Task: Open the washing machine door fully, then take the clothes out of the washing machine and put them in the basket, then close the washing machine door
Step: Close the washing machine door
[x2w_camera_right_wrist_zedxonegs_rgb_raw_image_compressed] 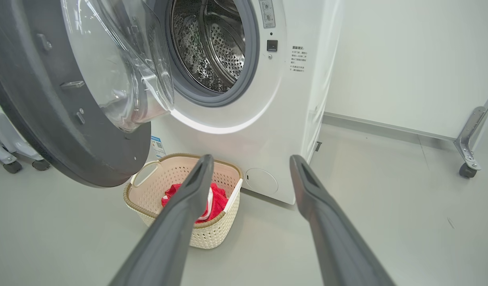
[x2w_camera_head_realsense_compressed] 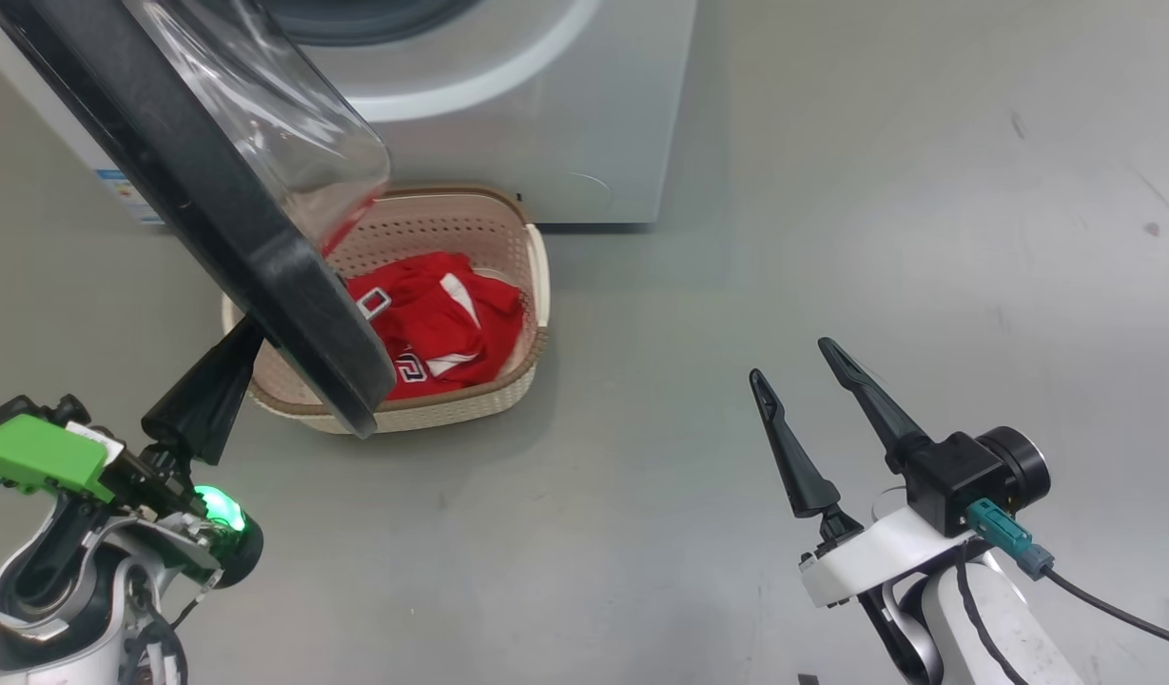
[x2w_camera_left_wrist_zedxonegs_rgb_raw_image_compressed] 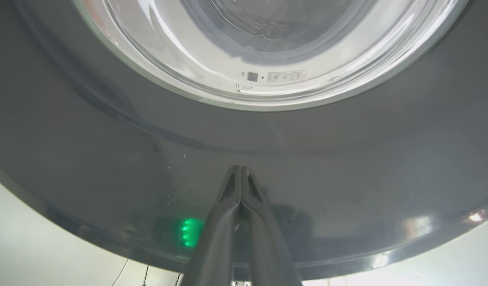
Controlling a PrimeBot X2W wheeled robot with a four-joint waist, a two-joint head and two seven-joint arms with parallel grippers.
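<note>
The washing machine [x2w_camera_head_realsense_compressed: 546, 114] stands with its door [x2w_camera_head_realsense_compressed: 213, 190] swung partway out over the basket [x2w_camera_head_realsense_compressed: 538, 276]. Red clothes [x2w_camera_head_realsense_compressed: 441, 323] lie in the basket. My left gripper [x2w_camera_head_realsense_compressed: 246, 333] is shut with nothing in it, its tips behind the door's lower edge. In the left wrist view the shut gripper [x2w_camera_left_wrist_zedxonegs_rgb_raw_image_compressed: 240, 169] rests against the door's glossy black outer rim [x2w_camera_left_wrist_zedxonegs_rgb_raw_image_compressed: 108, 151], below the glass bowl [x2w_camera_left_wrist_zedxonegs_rgb_raw_image_compressed: 267, 39]. My right gripper [x2w_camera_head_realsense_compressed: 789, 360] hangs open over bare floor, right of the basket. Past the open right gripper [x2w_camera_right_wrist_zedxonegs_rgb_raw_image_compressed: 251, 159] the steel drum [x2w_camera_right_wrist_zedxonegs_rgb_raw_image_compressed: 216, 43] shows no clothes.
The basket [x2w_camera_right_wrist_zedxonegs_rgb_raw_image_compressed: 126, 196] sits on the floor against the machine's front, under the door [x2w_camera_right_wrist_zedxonegs_rgb_raw_image_compressed: 37, 119]. A wheeled metal frame [x2w_camera_right_wrist_zedxonegs_rgb_raw_image_compressed: 468, 159] stands at the far right by the wall [x2w_camera_right_wrist_zedxonegs_rgb_raw_image_compressed: 406, 59], and casters [x2w_camera_right_wrist_zedxonegs_rgb_raw_image_compressed: 13, 165] show behind the door. Grey floor spreads to the right.
</note>
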